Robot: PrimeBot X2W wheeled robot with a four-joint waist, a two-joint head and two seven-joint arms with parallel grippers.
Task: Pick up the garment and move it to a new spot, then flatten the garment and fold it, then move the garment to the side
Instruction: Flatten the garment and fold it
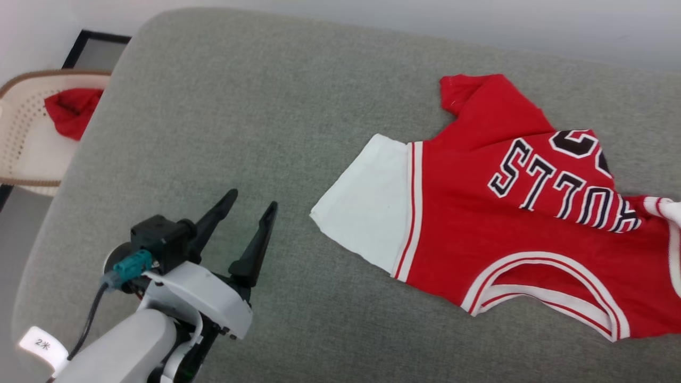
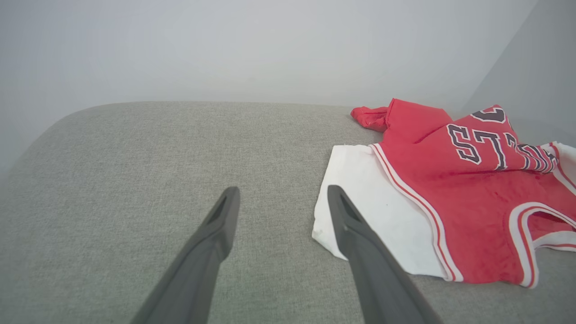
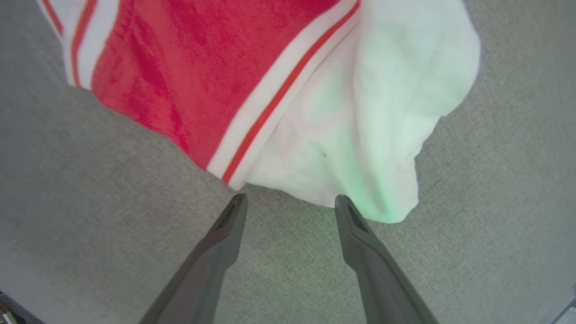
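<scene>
L gripper [image 1: 252, 199] w/ two long dark fingers hangs over the grey fabric cushion [image 1: 239, 106] at lower left, jaws spread, nothing between them. The red basketball jersey w/ white sleeves, striped trim and black-and-white lettering [image 1: 479, 213] lies rumpled on the cushion's right side, apart from that gripper, one white sleeve flat toward it. R gripper [image 3: 291, 198] is also spread and empty, tips just short of a white sleeve's edge. Far left: cream perforated basket [image 1: 26, 138] holding a small plain red cloth [image 1: 72, 109].

The basketball jersey [image 1: 479, 223] is red with a white sleeve, red-and-white striped trim and black lettering outlined in white. The upholstery [image 1: 213, 133] is flecked grey. The small cloth [image 1: 72, 111] is plain red; its basket [image 1: 26, 141] is cream, brown-rimmed.
</scene>
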